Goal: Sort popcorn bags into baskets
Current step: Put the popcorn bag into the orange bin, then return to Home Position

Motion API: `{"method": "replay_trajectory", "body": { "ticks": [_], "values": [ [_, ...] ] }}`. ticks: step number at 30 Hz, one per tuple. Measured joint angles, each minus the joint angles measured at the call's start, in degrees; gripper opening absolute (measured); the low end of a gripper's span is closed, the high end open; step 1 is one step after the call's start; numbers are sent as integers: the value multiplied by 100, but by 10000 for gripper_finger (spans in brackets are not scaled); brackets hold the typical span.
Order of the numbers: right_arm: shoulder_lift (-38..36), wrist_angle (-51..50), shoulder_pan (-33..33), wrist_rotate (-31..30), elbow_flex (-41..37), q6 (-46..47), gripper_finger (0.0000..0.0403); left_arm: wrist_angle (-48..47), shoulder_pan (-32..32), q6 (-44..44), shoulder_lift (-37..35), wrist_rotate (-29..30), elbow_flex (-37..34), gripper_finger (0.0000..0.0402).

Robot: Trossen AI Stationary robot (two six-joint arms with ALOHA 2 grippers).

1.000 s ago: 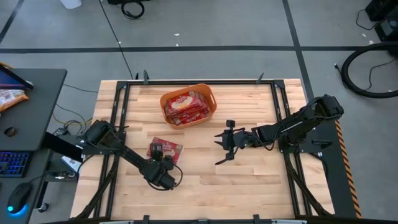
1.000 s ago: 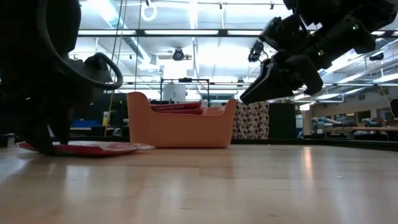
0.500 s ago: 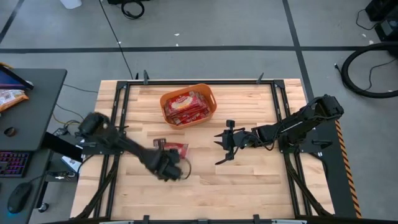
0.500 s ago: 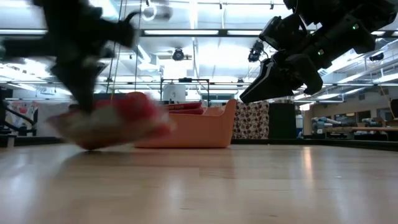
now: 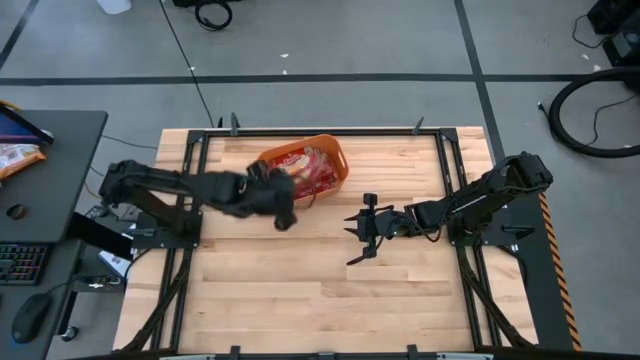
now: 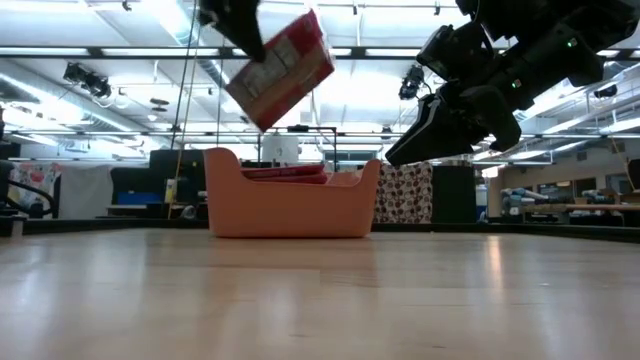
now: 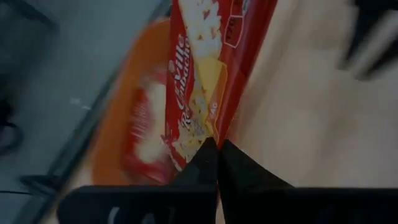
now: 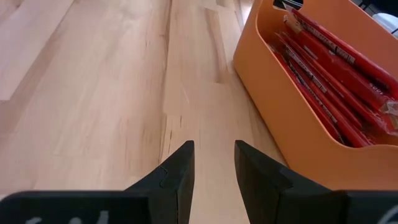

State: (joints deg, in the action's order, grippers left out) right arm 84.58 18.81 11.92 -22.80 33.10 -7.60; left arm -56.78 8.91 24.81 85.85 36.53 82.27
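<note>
Left gripper (image 5: 283, 208) holds a popcorn bag (image 6: 280, 68) above the basket's (image 6: 290, 210) near rim.

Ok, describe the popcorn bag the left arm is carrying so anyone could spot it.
Find the orange basket at the table's far side. Just above its left end hangs one red popcorn bag, tilted, pinched in the left gripper. It is the only bag in the air; the others lie inside.

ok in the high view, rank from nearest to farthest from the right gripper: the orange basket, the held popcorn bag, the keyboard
1. Orange basket, up-left of the right gripper.
2. Held popcorn bag, at the basket's near edge; too close to call against the basket.
3. Keyboard, far left, off the table.
</note>
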Motion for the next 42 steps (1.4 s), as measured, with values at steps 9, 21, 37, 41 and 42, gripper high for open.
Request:
{"method": "replay_trajectory", "body": {
  "ticks": [9, 21, 37, 41, 42],
  "values": [
    [0, -5, 0, 1, 0, -4, 119, 397, -1545, -1565, 578, -420, -167, 1],
    [0, -347, -4, -264, 2, 146, 119, 512, -2380, -2393, 1267, -1397, -280, 102],
    [-1477, -363, -117, 9, -720, 803, 94, 3331, -2381, -2226, -1246, -2609, -3029, 141],
    [-1979, -234, -333, 478, -932, 965, 89, 4214, -2433, -2153, -1921, -2871, -3782, 141],
    [-2060, -219, -409, 654, -958, 1050, 87, 4312, -2441, -2153, -2034, -2876, -3973, 141]
  ]
}}
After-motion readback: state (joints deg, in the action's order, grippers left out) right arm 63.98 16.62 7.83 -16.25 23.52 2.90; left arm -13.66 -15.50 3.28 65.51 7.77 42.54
